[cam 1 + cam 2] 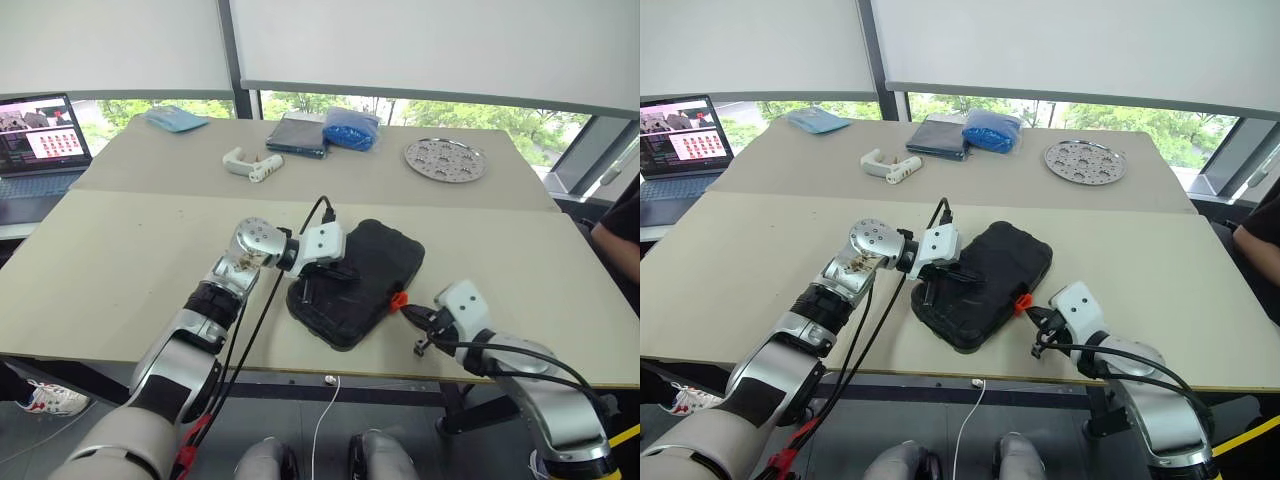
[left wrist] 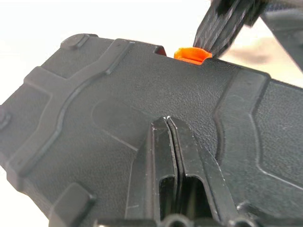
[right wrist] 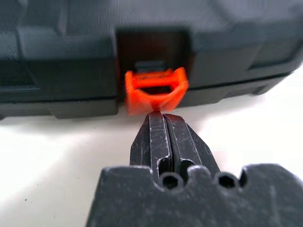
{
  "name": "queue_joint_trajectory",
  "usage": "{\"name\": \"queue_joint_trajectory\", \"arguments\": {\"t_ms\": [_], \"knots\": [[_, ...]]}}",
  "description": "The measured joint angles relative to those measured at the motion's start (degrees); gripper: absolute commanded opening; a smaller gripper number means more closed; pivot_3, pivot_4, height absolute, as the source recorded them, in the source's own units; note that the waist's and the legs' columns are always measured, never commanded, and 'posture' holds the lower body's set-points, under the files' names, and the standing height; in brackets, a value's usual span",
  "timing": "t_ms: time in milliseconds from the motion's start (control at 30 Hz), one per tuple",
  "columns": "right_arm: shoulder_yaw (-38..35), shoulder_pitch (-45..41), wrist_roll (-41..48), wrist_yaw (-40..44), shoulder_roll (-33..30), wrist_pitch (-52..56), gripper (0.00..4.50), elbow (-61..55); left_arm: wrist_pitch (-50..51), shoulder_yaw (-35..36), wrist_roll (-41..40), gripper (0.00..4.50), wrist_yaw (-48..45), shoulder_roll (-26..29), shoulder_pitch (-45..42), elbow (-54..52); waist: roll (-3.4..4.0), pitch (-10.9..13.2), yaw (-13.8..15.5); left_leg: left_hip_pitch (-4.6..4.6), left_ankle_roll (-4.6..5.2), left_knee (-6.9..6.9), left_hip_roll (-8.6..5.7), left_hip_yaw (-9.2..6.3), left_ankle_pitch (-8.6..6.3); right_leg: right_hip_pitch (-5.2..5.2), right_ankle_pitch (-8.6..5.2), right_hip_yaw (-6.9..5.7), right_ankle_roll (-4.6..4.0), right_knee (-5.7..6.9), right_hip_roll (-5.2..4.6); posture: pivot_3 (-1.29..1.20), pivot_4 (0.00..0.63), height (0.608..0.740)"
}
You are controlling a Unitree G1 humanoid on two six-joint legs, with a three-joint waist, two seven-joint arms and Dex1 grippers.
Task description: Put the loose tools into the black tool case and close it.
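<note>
Lid down, tools out of sight, latch not yet snapped.

Black case (image 1: pixel 355 282) lying flat near the front edge of the surface (image 1: pixel 130 270), lid lowered onto its base; no screwdriver, tester, knife or tape roll loose anywhere around it, so packing judged done, contents presumably inside. Left claw (image 2: pixel 168 124) resting on the ribbed lid, fingers pressed together, gripping nothing, apparently holding the lid down. Right claw (image 3: pixel 162 115) likewise closed and empty, tips touching the orange latch (image 3: pixel 156 89) at the case's front edge. Latch sticking outward and tilted, not flush against the shell, so fastening judged unfinished. Left to do: push the latch home so the lid locks, then draw both arms away.
</note>
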Motion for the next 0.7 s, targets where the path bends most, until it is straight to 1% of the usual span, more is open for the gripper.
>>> {"name": "queue_joint_trajectory", "arguments": {"t_ms": [67, 200, 367, 433, 567, 700], "knots": [[-0.84, -1.88, 0.54, 0.04, -0.1, 0.78, 0.0, -1.83, -0.69, -0.03, 0.45, 0.07, 0.36, -0.27, -0.28, 1.34, 0.04, -0.08, -0.02, 0.09, 0.04, -0.01, 0.03, -0.02, -0.02, 0.06, 0.04, -0.01, -0.04, 0.0, 0.02, 0.0, 0.15, 0.718], [1.7, -3.52, 2.04, 0.48, 0.76, 1.03, 0.0, -3.4, -1.46, -0.08, 0.79, 0.07, 1.25, -1.68, -0.67, 3.11, 0.1, -0.48, 0.41, 0.09, 0.3, -0.07, 0.02, -0.18, -0.17, 0.1, 0.03, -0.1, -0.06, -0.01, 0.01, 0.0, 0.15, 0.718], [2.59, -3.79, 1.64, 0.15, 0.68, 0.77, 0.0, -2.02, -1.45, -0.1, 0.81, 0.07, 1.31, -1.81, -0.74, 3.91, 0.07, -0.93, 0.44, 0.04, 0.12, -0.06, 0.0, -0.19, -0.06, 0.11, 0.04, -0.1, -0.06, -0.08, -0.01, 0.0, 0.15, 0.718], [1.45, -3.45, 1.89, 0.15, -0.24, 1.1, 0.0, -1.93, -1.46, -0.03, 0.81, 0.07, 1.35, -1.79, -0.75, 3.99, 0.08, -0.94, 0.44, 0.03, 0.12, -0.06, 0.0, -0.2, -0.07, 0.1, 0.03, -0.1, -0.05, -0.08, -0.02, 0.0, 0.15, 0.718], [-3.6, -1.6, 3.22, 0.34, -2.38, 2.43, 0.0, -2.86, -1.46, 0.14, 0.8, 0.07, 1.37, -1.47, -0.73, 4.14, 0.07, -0.98, 0.38, 0.03, 0.29, -0.07, 0.01, -0.21, -0.17, 0.1, 0.03, -0.1, -0.05, -0.09, -0.01, 0.0, 0.15, 0.718], [-3.47, 2.36, 3.14, 0.37, -3.32, 2.44, 0.0, -3.05, -1.46, 0.26, 0.81, 0.07, 2.01, -1.45, -0.75, 4.71, 0.08, -1.16, 0.33, 0.04, 0.37, -0.11, 0.01, -0.26, -0.21, 0.09, 0.02, -0.11, -0.08, -0.1, -0.01, 0.0, 0.15, 0.718]]}}
